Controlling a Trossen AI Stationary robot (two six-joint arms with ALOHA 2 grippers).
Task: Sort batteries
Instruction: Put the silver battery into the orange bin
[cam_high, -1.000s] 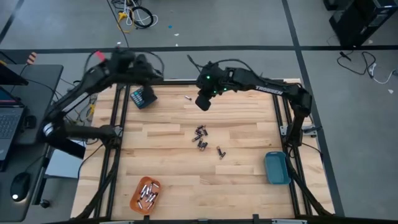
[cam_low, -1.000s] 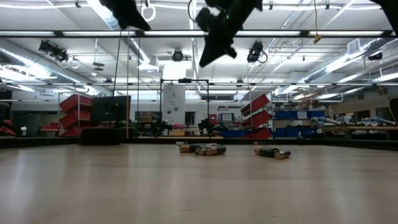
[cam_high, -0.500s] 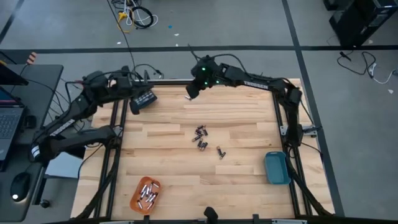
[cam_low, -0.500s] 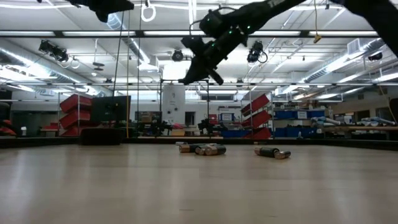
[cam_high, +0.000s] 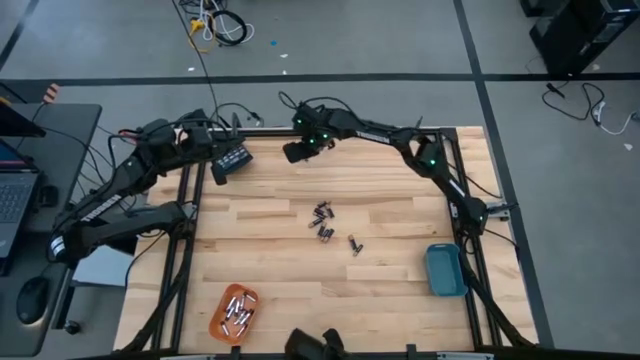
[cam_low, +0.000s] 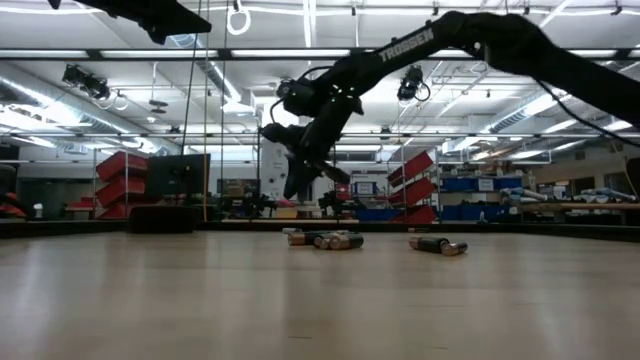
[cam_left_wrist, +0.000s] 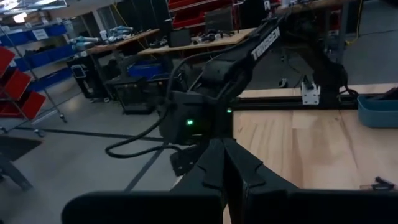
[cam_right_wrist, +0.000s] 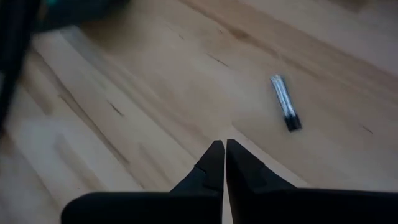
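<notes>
The right end effector (cam_high: 292, 153) hangs above the far edge of the wooden surface (cam_high: 400, 215), a little toward the far-left corner, its two fingers (cam_right_wrist: 214, 163) clenched together with nothing between them. In the right wrist view a single battery (cam_right_wrist: 285, 111) lies flat on the wood just ahead of and beside those closed fingertips, apart from them and untouched.

The left end effector (cam_high: 213, 168) sits at the far-left corner, over the surface's frame and beside the dark teal keypad block (cam_high: 233, 157); its fingers (cam_left_wrist: 214, 168) are likewise pressed shut and hold nothing.

Most loose batteries (cam_high: 322, 222) lie in a small cluster near the middle of the surface, well apart from both end effectors, with a couple more (cam_high: 354, 244) just beyond them toward the right edge. In the low view these rest on their sides as two short groups (cam_low: 322, 239) and (cam_low: 437, 245), below the right arm.

An orange tray (cam_high: 233, 312) near the near-left corner holds several batteries. A blue tray (cam_high: 445, 270) sits by the right edge toward the near side.
</notes>
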